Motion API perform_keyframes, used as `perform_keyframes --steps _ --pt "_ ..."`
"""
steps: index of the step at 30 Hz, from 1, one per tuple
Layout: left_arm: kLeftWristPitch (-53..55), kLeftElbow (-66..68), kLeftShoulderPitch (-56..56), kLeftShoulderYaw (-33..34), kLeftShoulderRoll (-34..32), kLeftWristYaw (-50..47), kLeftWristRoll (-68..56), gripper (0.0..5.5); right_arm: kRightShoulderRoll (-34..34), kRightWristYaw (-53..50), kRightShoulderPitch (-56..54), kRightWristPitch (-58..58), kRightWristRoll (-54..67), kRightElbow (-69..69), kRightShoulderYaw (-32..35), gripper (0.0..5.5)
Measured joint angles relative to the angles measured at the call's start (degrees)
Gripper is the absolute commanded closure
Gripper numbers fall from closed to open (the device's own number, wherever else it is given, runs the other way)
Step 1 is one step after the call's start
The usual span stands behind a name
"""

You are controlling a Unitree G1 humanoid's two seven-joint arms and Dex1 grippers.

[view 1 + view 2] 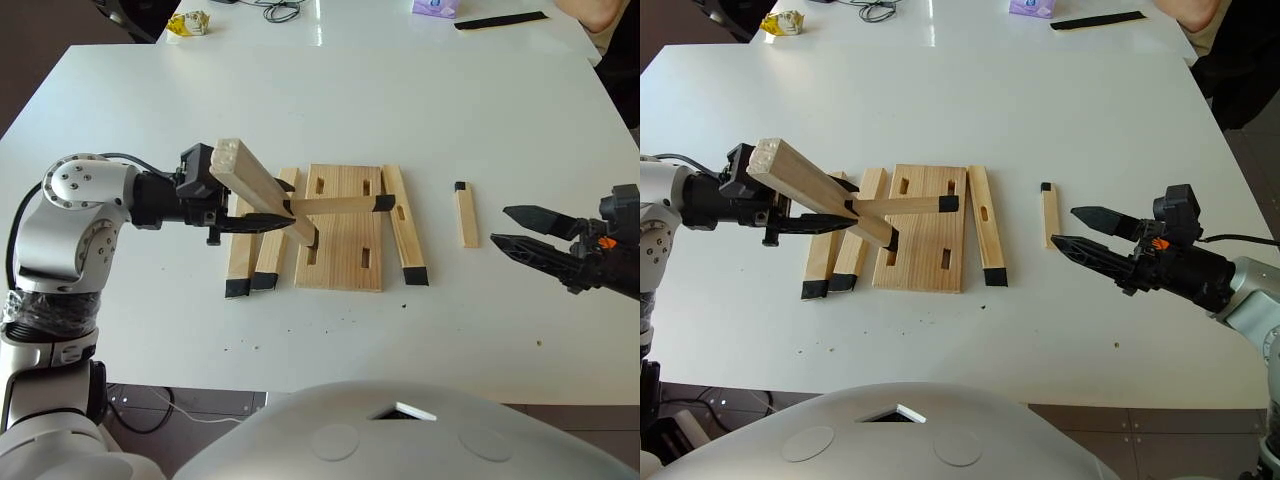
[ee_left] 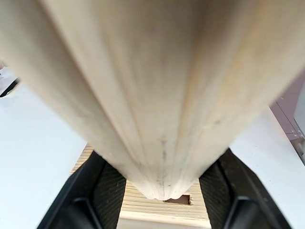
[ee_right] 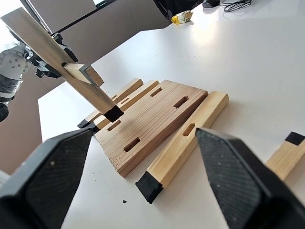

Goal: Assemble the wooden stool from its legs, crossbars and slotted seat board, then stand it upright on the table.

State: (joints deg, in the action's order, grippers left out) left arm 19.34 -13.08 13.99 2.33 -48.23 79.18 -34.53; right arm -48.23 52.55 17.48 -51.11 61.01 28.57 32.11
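Note:
The slotted seat board [image 1: 340,262] lies flat mid-table. My left gripper [image 1: 256,222] is shut on a wooden leg [image 1: 262,186] that it holds tilted, black-capped foot down over the board's left part. A crossbar [image 1: 340,205] sticks out of this leg to the right. In the left wrist view the leg [image 2: 157,95] sits between the black fingers [image 2: 105,191]. Two more legs [image 1: 242,262] lie left of the board and one leg [image 1: 405,232] lies along its right side. A short crossbar [image 1: 466,215] lies further right. Just right of it, my right gripper [image 1: 520,228] is open and holds nothing.
At the table's far edge are a yellow crumpled object [image 1: 188,22], a purple box [image 1: 435,8] and a black strip [image 1: 500,21]. Bare white tabletop [image 1: 330,110] stretches behind the parts and along the near edge.

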Motion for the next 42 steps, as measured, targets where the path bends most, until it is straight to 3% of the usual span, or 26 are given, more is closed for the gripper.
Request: perform_keyframes --steps 42 --pt "-7.97 -1.43 -9.88 2.00 -1.54 0.89 -0.28 3.44 0.30 -1.78 0.85 0.04 1.87 1.90 0.82 1.53"
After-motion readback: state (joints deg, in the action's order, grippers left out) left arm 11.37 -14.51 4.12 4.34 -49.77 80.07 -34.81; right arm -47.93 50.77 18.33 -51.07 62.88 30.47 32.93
